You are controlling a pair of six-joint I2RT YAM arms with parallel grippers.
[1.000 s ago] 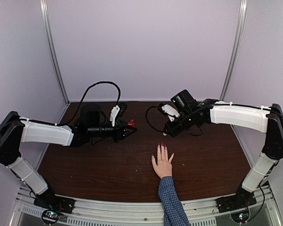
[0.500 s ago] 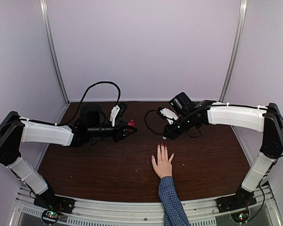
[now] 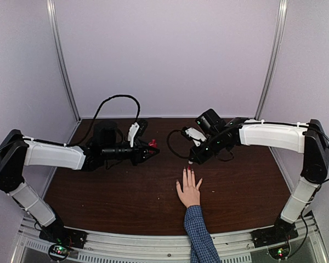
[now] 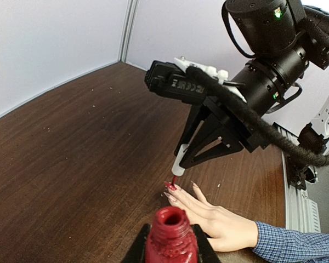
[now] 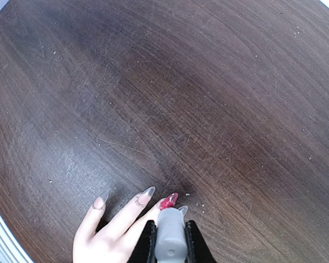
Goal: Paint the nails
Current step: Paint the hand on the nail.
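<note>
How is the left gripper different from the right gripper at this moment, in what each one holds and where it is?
The left gripper is shut on the open red polish bottle, away from the hand; the right gripper is shut on the white brush cap, just beyond the fingertips. The left gripper points sideways; the right gripper tilts down, its brush tip at a red-painted nail. Both hold things over the brown table.

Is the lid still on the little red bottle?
No, in the left wrist view the red bottle between the left arm's fingers has an open mouth, and the white cap with its brush is in the right gripper.
</note>
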